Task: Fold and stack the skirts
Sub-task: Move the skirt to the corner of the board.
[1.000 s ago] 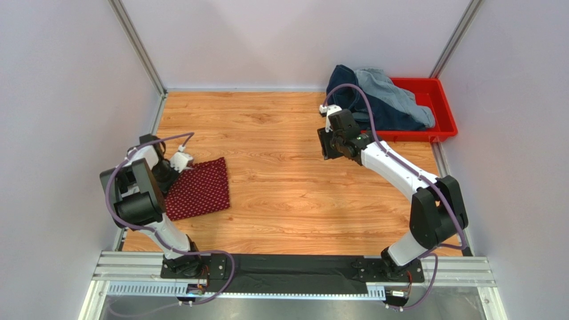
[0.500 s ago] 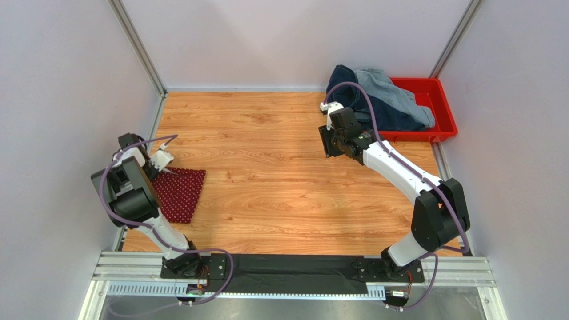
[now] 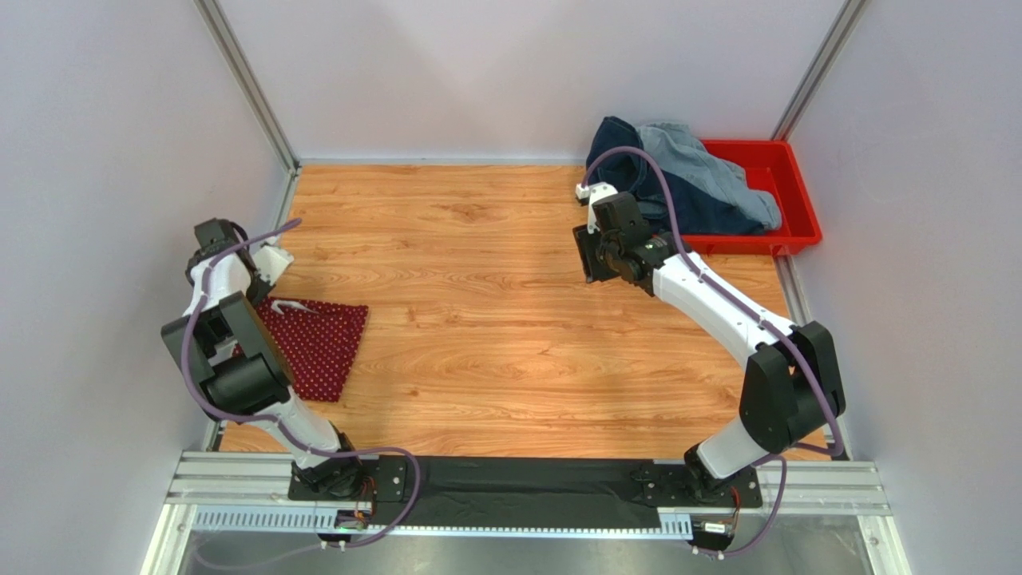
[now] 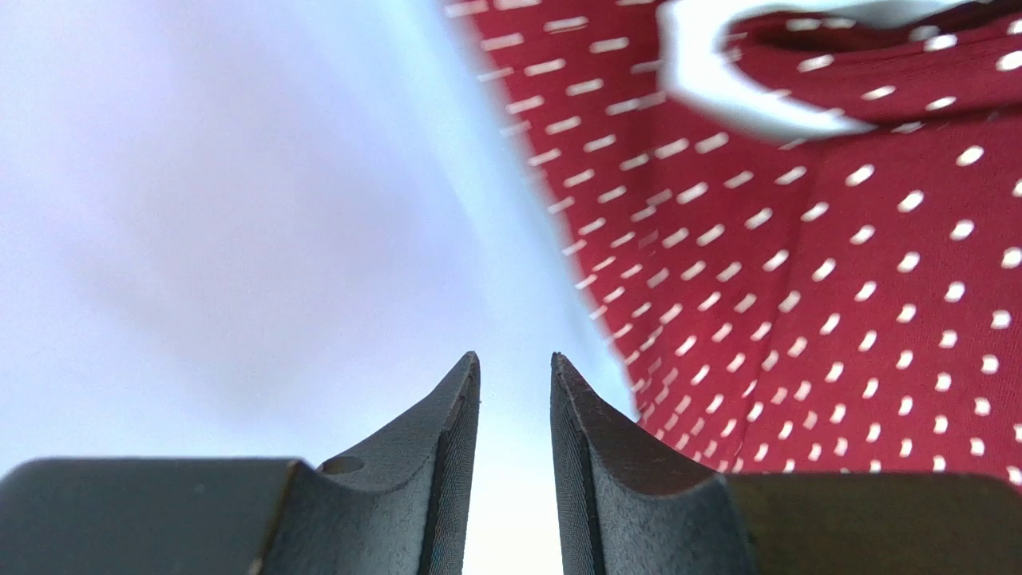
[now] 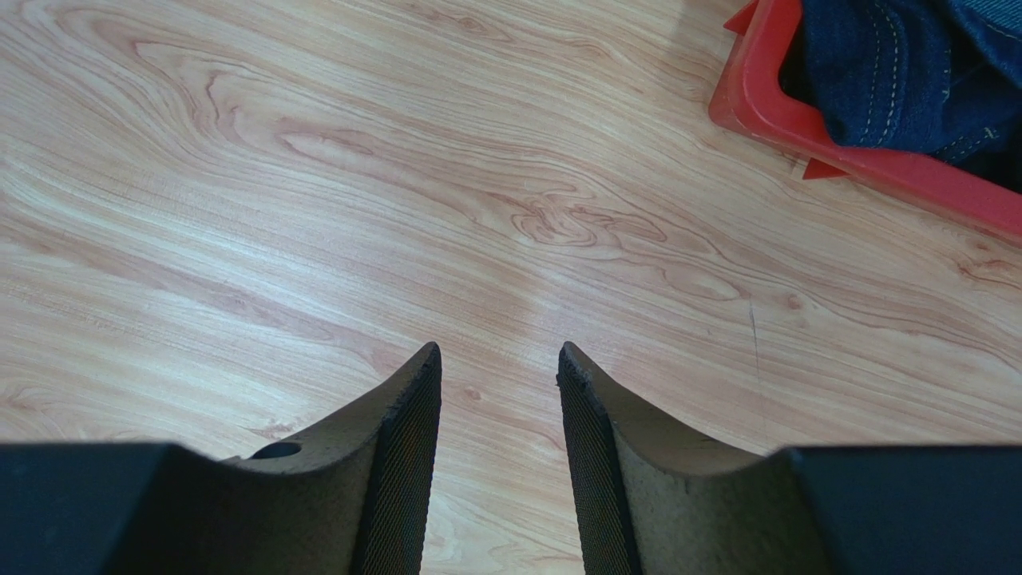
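The dark red dotted skirt lies folded at the table's left edge; it fills the right of the left wrist view, a white label showing at its top. Just behind the skirt's far corner hangs my left gripper, open, with only pale wall between its fingers. The navy skirt and the light blue-grey skirt lie heaped over the red tray. Left of that tray my right gripper hovers open over bare wood.
The tray's corner shows at the top right of the right wrist view. White walls and metal posts close in the table on three sides; the left wall is right beside the left arm.
The left gripper dragged the red skirt leftward, folding it narrower, then let go, opened and drew back towards the wall. The right arm barely moved.
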